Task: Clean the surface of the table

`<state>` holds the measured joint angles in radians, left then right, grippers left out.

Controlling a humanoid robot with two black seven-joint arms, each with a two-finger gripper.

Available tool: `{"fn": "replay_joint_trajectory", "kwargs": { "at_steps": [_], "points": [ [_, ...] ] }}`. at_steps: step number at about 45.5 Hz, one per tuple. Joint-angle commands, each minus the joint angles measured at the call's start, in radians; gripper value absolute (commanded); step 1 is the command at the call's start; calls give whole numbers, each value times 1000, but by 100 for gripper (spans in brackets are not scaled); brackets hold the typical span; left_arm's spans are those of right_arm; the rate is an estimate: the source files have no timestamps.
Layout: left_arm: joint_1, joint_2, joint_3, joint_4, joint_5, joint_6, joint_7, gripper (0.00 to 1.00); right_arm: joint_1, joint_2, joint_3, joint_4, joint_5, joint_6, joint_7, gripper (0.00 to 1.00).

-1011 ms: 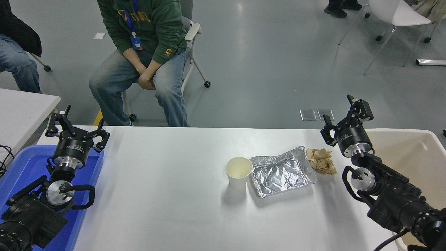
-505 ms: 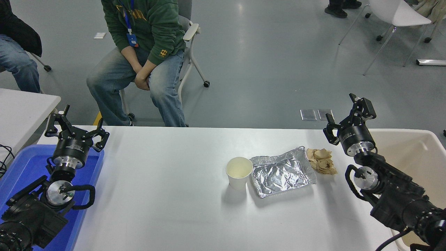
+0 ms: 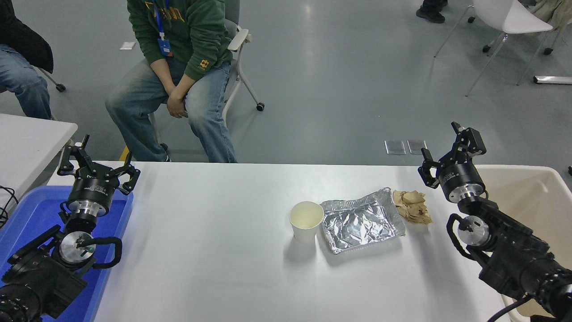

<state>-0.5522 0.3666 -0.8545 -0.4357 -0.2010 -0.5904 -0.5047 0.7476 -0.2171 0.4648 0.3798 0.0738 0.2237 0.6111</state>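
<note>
1. We see the table surface (image 3: 214, 264) filling the lower half of the view, a wide white top running from the blue tray to the beige bin.
2. We find a beige bin (image 3: 532, 192) at its right end and a blue tray (image 3: 27, 214) at its left end.
3. We note a person in a green hoodie (image 3: 183, 31) seated on a chair beyond the far edge, hands clasped between the knees.
4. We see the right gripper (image 3: 448, 148) raised over the table's far right corner, its fingers spread apart and holding nothing.
5. We see the left gripper (image 3: 99, 164) parked over the blue tray's far end, fingers also splayed wide and empty.
6. We find a foil bag (image 3: 362, 220) lying right of centre.
7. We see a white paper cup (image 3: 306, 220) upright, touching the foil bag's left edge.
8. We spot crumpled brown paper (image 3: 413, 206) against the foil bag's far right corner.
</note>
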Motion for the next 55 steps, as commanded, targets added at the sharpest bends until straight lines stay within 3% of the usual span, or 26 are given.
{"fn": "replay_joint_trajectory", "kwargs": {
  "at_steps": [1,11,19,33,47,55],
  "points": [
    [0,0,0,0,0,0,0,100,9,-4,-18,2,-2,-3,-73,100],
    [0,0,0,0,0,0,0,100,19,-5,-11,13,0,0,-83,100],
    [0,0,0,0,0,1,0,100,19,-22,-15,99,0,-14,-155,100],
    [0,0,0,0,0,1,0,100,18,-67,-35,171,-5,-47,-163,100],
    [0,0,0,0,0,0,0,100,10,-179,-63,369,-8,-122,-168,100],
    [0,0,0,0,-1,1,0,100,7,-231,-57,448,-34,-126,-272,100]
  ]
}}
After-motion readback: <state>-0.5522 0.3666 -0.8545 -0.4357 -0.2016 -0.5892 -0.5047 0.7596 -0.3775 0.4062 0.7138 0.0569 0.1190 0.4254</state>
